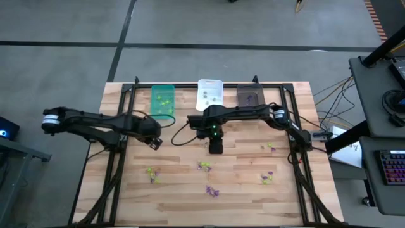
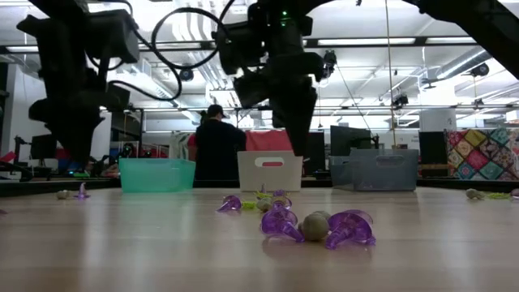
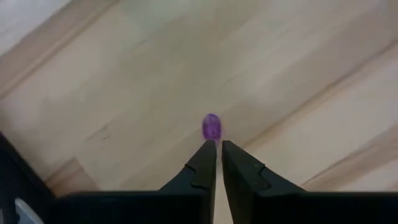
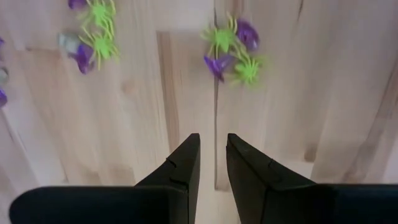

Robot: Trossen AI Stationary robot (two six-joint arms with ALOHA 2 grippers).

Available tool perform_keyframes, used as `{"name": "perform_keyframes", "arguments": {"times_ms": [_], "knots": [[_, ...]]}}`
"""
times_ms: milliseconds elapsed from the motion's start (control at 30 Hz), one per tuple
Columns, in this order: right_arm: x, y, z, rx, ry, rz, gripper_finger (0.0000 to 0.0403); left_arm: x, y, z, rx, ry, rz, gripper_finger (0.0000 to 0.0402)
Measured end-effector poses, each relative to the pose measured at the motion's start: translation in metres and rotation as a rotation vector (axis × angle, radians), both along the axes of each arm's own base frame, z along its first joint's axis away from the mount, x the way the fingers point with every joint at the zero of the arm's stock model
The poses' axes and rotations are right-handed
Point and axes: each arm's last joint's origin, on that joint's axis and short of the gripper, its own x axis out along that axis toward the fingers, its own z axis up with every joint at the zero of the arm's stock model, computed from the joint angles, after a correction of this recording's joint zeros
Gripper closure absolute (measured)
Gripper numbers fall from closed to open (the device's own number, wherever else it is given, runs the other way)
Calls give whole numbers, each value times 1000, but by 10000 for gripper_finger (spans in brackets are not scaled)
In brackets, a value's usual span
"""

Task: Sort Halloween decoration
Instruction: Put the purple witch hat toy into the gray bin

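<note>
High view: wooden table (image 1: 126,190); green bin (image 1: 162,100), white bin (image 1: 210,94), dark grey bin (image 1: 250,97) along far edge; trinkets (image 1: 204,166) scattered over near half; left gripper (image 1: 154,143) left of centre, right gripper (image 1: 216,149) at centre. Low view: purple trinkets (image 2: 316,226) in foreground. Left wrist: fingers (image 3: 202,167) nearly together, one purple trinket (image 3: 211,127) just beyond the tips. Right wrist: fingers (image 4: 186,163) narrowly parted, holding nothing, above bare wood; green and purple spiders (image 4: 233,53) ahead.

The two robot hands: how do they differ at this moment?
The left hand is empty, its fingers nearly together above a purple trinket; the right hand also holds nothing, its fingers slightly apart. The left hand is near the green bin; the right is mid-table. Both point down at the table.
</note>
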Motion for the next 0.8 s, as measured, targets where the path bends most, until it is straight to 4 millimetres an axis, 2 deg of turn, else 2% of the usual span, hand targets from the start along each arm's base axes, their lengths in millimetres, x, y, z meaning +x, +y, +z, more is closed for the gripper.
{"name": "perform_keyframes", "arguments": {"times_ms": [200, 500, 800], "knots": [[-18, 1, 6, -2, -1, -25, 330, 5, 0, -9, -9, 53, -1, 349], [-49, 4, 25, -14, -184, -103, 337, 13, 0, -18, -9, 82, -4, 294], [-67, 7, 36, -12, -290, -167, 339, 20, 1, -29, -3, 124, -11, 289]]}}
